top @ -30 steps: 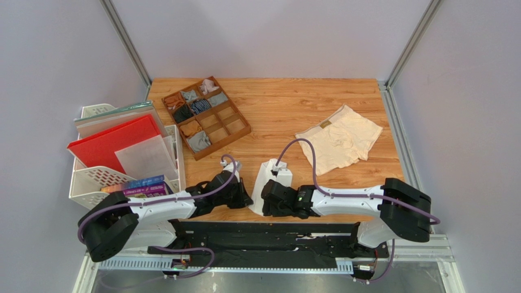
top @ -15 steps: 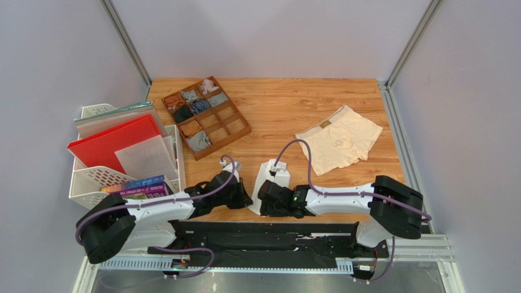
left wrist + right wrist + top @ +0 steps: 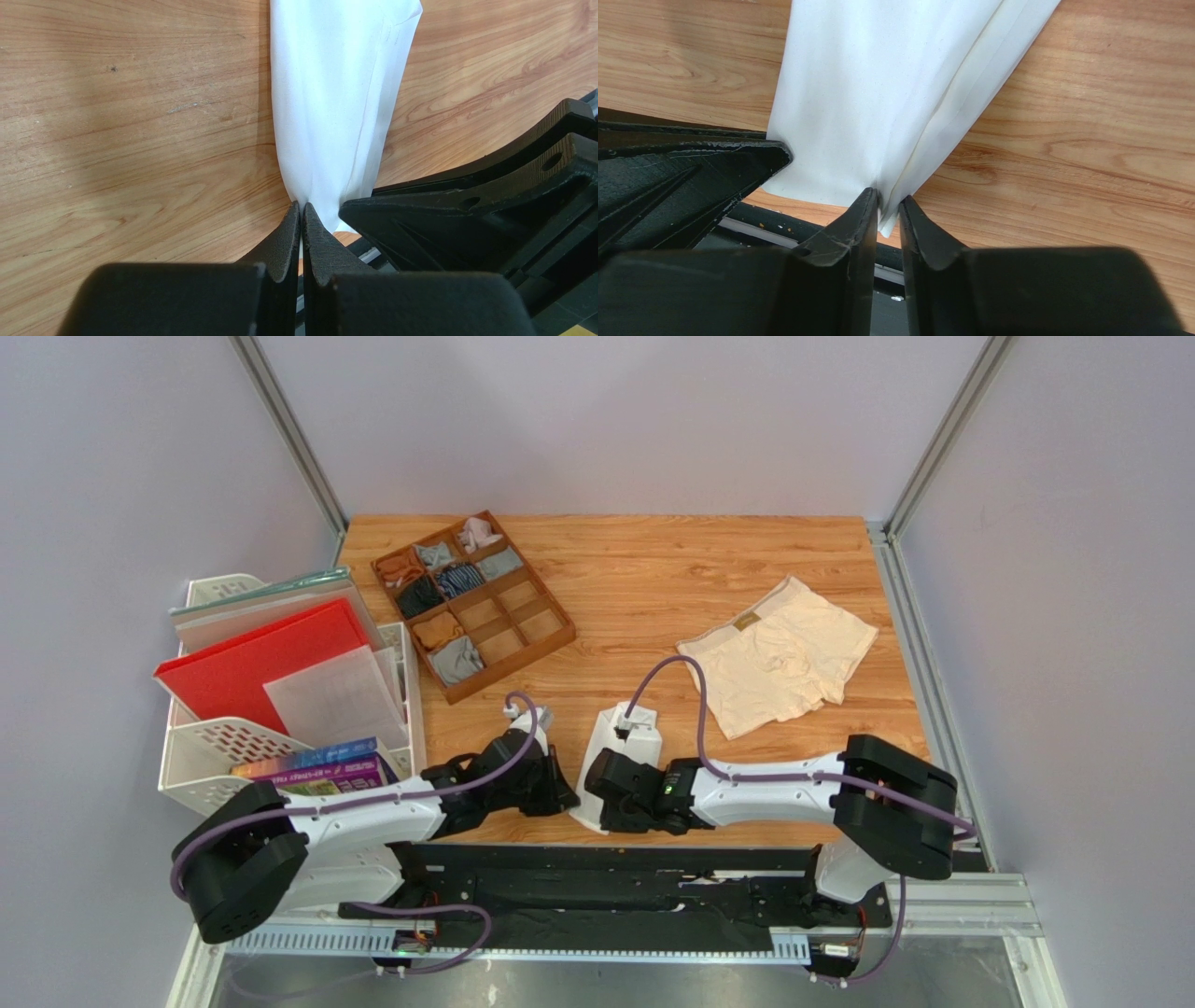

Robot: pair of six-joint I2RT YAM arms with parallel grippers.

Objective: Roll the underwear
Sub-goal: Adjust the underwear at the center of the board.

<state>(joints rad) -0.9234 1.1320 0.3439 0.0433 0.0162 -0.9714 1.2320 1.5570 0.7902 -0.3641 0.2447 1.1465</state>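
White cloth briefs [image 3: 615, 735], folded into a narrow strip, lie on the wooden tabletop [image 3: 659, 574] at its near edge, between the two arms. The strip runs away from the bases.

Left arm's fingers [image 3: 284, 238]: clenched on the near-left corner of the strip, cloth pinched tight between the tips. Right arm's fingers [image 3: 861, 217]: grasping the near-right corner, with a thin fold of cloth between the tips and a narrow gap showing. Both grips sit low, at tabletop level.

Cream-beige cloth briefs [image 3: 779, 662] lie spread flat toward the right side, well apart from both arms.

Wooden divided tray [image 3: 554, 637] at far left holds small rolled garments [image 3: 421, 595].

Progress, as judged: early. The white pair looks folded lengthwise and is gripped at its near end, but no turn of a roll is visible. Left to do: roll the white pair up from the near end, then fold and roll the cream pair. Whether the finished rolls go into the tray cannot be told.
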